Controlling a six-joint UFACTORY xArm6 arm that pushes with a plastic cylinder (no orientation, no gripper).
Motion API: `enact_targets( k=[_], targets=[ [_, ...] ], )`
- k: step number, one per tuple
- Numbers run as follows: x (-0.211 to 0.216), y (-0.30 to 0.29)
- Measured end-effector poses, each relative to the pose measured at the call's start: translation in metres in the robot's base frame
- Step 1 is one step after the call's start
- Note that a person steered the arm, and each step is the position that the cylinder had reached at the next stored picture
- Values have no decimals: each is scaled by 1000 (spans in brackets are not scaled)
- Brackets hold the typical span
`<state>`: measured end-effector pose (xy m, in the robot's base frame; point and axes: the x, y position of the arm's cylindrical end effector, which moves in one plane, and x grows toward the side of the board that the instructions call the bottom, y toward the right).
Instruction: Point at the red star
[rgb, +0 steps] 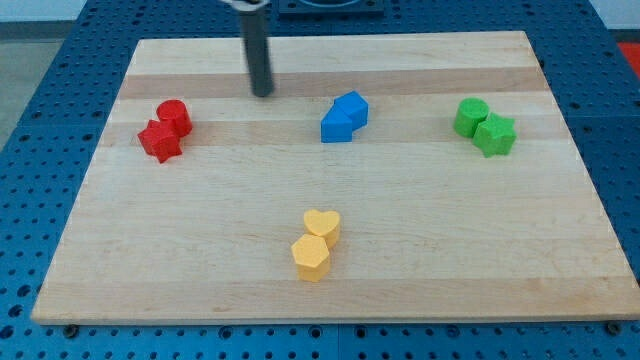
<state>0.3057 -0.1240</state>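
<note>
The red star (159, 141) lies at the view's left on the wooden board (330, 270), touching a red round block (175, 116) just above and to its right. My tip (262, 93) is moving over the board near the view's top, to the right of and a little above the red pair, with a clear gap between them. The rod rises straight out of the view's top.
Two blue blocks (344, 117) sit touching right of my tip. Two green blocks (484, 128) sit at the view's right. A yellow heart (322, 225) and a yellow hexagonal block (311, 258) sit at the lower middle. A blue perforated table surrounds the board.
</note>
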Motion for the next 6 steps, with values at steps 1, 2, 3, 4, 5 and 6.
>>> enact_targets(
  k=[1, 2, 3, 4, 5, 6],
  targets=[
    [-2, -55],
    [8, -104],
    [37, -126],
    [68, -131],
    [97, -130],
    [110, -110]
  ],
)
